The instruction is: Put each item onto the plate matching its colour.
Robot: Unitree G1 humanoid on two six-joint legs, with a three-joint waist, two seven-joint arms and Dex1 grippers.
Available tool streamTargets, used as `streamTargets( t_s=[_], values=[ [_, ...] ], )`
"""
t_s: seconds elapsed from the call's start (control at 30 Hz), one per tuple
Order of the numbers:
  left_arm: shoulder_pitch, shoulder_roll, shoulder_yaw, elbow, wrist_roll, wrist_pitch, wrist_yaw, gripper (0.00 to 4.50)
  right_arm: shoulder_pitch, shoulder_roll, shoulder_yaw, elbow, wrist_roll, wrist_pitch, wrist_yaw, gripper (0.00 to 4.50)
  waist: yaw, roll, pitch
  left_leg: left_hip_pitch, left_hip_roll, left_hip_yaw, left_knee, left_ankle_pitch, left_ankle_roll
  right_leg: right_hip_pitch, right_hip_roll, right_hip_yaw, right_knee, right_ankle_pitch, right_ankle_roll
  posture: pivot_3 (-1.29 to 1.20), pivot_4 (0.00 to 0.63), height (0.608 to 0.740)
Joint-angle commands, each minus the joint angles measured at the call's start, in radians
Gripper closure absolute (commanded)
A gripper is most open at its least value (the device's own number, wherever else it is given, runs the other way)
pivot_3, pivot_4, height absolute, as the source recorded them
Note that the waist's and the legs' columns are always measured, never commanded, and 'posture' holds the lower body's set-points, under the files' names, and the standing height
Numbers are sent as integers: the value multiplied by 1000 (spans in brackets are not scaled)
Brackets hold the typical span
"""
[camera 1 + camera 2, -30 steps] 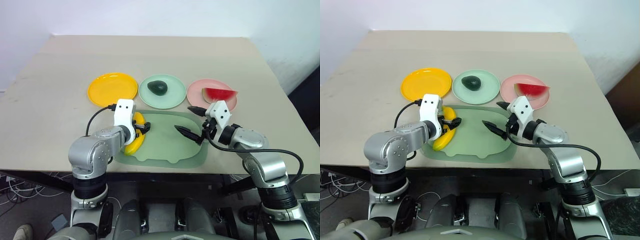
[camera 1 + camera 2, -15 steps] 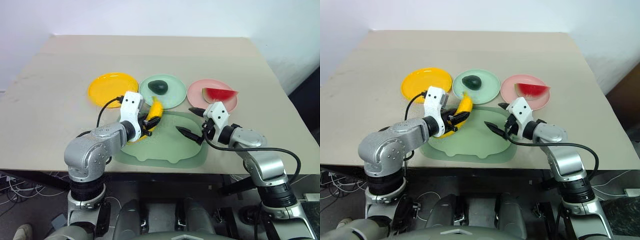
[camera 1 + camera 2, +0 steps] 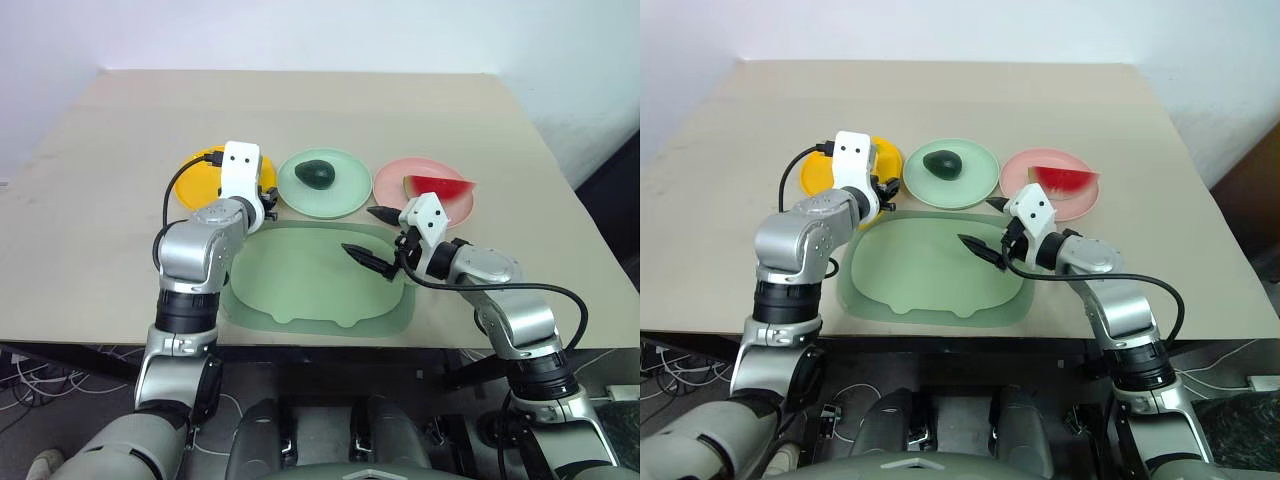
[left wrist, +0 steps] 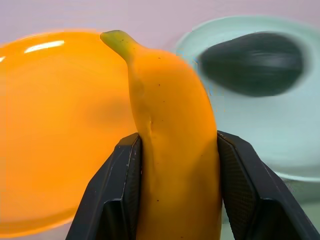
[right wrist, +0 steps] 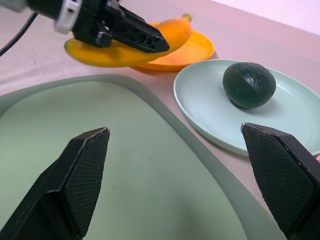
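Two of the three fruits already sit on matching plates in the head views: the avocado [image 3: 317,174] on the mint green plate [image 3: 345,203], the watermelon wedge [image 3: 438,187] on the pink plate [image 3: 392,179]. Over the near edge of the yellow-orange plate [image 3: 192,180] hangs the left gripper [image 3: 262,197], while the right gripper [image 3: 371,236] hovers above the pale green tray [image 3: 300,290], its fingers spread wide.

From the left wrist, the banana [image 4: 172,155] is pinched mid-body between the black jaws, with that plate ahead of them and off to one side.

From the right wrist, the banana pokes out past both sides of the left jaws.

My advice: centre it over the plate, lower, then release.
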Motion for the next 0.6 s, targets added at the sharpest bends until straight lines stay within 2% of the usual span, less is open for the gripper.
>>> streamTargets(
  t_s=[0.03, 0.23, 0.43, 0.6],
  values=[
    [-102, 68, 63, 152, 38, -155, -3, 2677, -19, 13, 1, -10, -4, -29, -2, 0, -1, 0, 0, 0, 0, 0, 0, 0, 0, 0, 0, 0, 0, 0, 0, 0, 150, 695],
    [-208, 110, 122, 436, 44, -302, 5, 2677, -22, 34, 11, 17, -28, -54, -22, 0, 0, 0, 0, 0, 0, 1, 0, 0, 0, 0, 0, 0, 0, 0, 0, 0, 150, 695],
    [-287, 120, 125, 728, 72, -522, -4, 2677, -31, 51, 19, 24, -47, -61, -31, 0, -2, -1, 1, -1, 0, 3, 1, 0, 0, -1, 0, 0, 1, 0, 0, 0, 150, 695],
    [-336, 128, 128, 872, 80, -630, -15, 2677, -30, 44, 10, 24, -58, -65, -31, 0, -6, -1, 1, 0, 0, 4, 0, 0, 0, -1, 0, 0, 1, 0, 0, 0, 150, 695]
  ],
)
